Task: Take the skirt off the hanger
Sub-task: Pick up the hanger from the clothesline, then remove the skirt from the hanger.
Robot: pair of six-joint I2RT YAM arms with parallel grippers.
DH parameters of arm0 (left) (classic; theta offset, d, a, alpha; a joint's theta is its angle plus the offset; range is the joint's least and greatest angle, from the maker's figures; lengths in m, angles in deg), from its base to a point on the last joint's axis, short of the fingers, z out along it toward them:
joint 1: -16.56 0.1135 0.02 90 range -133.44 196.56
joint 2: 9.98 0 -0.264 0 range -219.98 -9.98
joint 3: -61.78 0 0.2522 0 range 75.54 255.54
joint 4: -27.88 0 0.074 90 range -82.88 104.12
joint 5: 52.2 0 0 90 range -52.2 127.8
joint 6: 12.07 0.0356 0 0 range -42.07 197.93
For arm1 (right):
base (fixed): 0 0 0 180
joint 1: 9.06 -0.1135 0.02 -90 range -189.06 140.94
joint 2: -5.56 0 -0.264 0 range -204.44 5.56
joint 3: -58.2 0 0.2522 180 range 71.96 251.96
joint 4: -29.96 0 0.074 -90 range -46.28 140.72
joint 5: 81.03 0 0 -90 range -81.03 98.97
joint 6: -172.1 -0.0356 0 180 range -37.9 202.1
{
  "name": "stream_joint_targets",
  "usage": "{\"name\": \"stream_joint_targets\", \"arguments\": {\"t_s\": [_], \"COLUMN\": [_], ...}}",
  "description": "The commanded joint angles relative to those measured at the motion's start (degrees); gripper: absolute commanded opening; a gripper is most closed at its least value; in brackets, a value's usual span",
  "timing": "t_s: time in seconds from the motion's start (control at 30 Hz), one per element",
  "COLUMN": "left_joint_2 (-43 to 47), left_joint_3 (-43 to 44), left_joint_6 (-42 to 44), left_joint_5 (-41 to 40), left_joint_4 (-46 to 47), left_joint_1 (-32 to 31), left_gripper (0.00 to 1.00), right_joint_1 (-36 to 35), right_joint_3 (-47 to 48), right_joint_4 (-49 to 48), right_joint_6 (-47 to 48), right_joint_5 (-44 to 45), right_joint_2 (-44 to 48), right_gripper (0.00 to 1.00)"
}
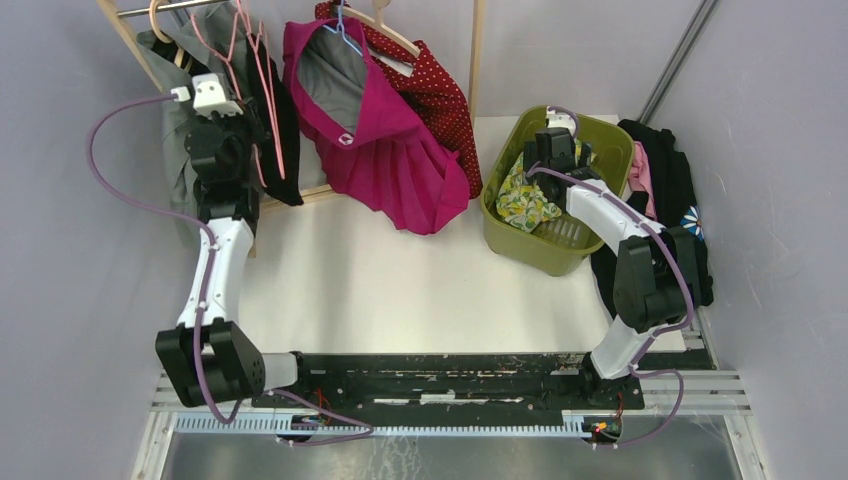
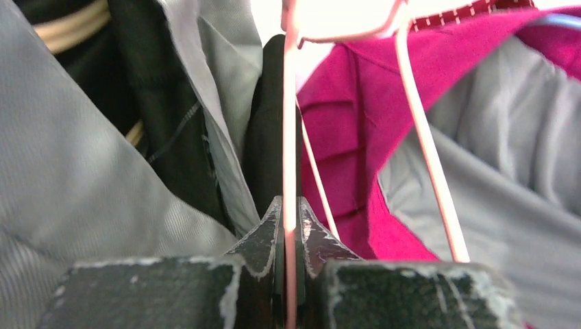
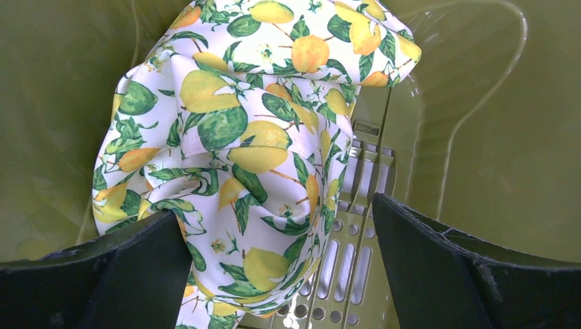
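My left gripper (image 2: 290, 212) is shut on the thin wire of a bare pink hanger (image 2: 290, 137). In the top view that hanger (image 1: 262, 60) hangs among the clothes on the rack, with the left gripper (image 1: 255, 128) raised up to it. A lemon-print skirt (image 1: 525, 195) lies crumpled inside the green basket (image 1: 600, 135). My right gripper (image 1: 550, 165) reaches down into the basket. In the right wrist view it stands open (image 3: 274, 208) just above the skirt (image 3: 240, 151), whose folds bulge between the fingers without being pinched.
A magenta pleated skirt (image 1: 385, 130) hangs on a blue hanger beside a red dotted garment (image 1: 440, 90). Grey and black clothes (image 1: 185, 150) hang at the rack's left end. The wooden rack post (image 1: 475, 50) stands behind. Dark clothes (image 1: 680, 180) are piled right of the basket.
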Motion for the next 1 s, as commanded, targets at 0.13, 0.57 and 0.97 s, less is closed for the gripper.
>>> {"name": "stream_joint_targets", "arguments": {"t_s": [0.13, 0.57, 0.97], "left_joint_2": [10.25, 17.49, 18.17], "left_joint_3": [-5.82, -12.70, -12.95], "left_joint_6": [6.74, 10.35, 10.99], "left_joint_5": [-2.59, -6.64, -7.81], "left_joint_4": [-4.59, -12.29, -13.35], "left_joint_1": [-3.38, -6.51, -8.22], "left_gripper": [0.03, 0.03, 0.03], "right_joint_1": [-0.28, -0.12, -7.89], "right_joint_3": [2.32, 2.10, 10.20], "right_joint_4": [-0.29, 3.93, 11.31], "right_joint_6": [0.59, 2.70, 11.30], "right_joint_5": [1.25, -10.61, -17.28], "right_joint_2": [0.75, 5.09, 19.85], "right_gripper": [1.00, 1.00, 1.00]}}
